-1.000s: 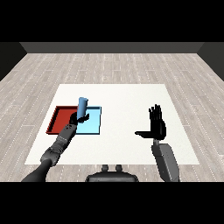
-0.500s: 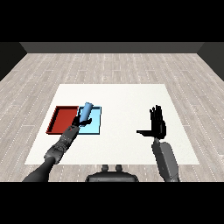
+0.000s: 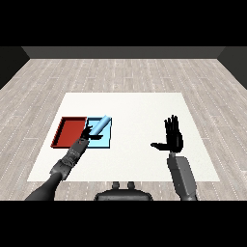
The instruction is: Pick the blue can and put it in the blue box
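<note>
The blue can [image 3: 100, 125] leans far over to the right above the light blue tray [image 3: 105, 140]. My left hand [image 3: 89, 134] is over that tray's left part, just below the can's lower end; its fingers look spread apart beside that end. Whether the can touches the tray I cannot tell. My right hand [image 3: 172, 137] is held up over the table's right side, fingers straight and thumb spread, holding nothing.
A red tray [image 3: 70, 131] lies right beside the light blue one, on its left. Both trays sit on the white table [image 3: 140, 111], which stands on a grey wood floor.
The can has tipped from nearly upright to a strong rightward lean and has come lower over the light blue tray. My left hand moved slightly right with it. The right hand stayed put.
</note>
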`<state>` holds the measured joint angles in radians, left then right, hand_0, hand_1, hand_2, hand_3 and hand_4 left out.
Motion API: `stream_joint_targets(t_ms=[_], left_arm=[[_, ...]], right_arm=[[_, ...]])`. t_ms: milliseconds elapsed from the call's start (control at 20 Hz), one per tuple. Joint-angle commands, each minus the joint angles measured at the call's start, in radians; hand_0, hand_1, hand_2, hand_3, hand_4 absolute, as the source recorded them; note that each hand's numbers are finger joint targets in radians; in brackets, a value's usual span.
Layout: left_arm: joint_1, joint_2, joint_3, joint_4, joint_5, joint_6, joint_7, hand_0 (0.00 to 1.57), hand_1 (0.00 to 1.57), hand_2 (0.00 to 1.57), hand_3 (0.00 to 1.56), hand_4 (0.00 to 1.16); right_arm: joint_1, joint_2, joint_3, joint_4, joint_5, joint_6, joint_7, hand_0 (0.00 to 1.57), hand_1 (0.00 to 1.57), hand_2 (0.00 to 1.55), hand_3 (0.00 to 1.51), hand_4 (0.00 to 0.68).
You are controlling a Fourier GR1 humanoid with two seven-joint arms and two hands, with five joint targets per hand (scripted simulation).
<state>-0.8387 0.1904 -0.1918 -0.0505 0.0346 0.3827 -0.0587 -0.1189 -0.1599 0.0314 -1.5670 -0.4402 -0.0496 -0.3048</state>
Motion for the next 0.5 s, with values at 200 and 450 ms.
stream_joint_targets(t_ms=[200,450], left_arm=[[0.076,-0.013,0.124,-0.116,0.102,0.301,-0.219,0.0,0.0,0.0,0.0,0.0],[0.104,0.004,0.188,-0.324,0.159,0.204,-0.509,0.0,0.0,0.0,0.0,0.0]], right_arm=[[-0.055,-0.012,-0.03,0.016,-0.033,0.029,0.02,0.0,0.0,0.0,0.0,0.0],[0.038,0.017,0.005,-0.046,-0.012,0.018,-0.004,0.0,0.0,0.0,0.0,0.0]])
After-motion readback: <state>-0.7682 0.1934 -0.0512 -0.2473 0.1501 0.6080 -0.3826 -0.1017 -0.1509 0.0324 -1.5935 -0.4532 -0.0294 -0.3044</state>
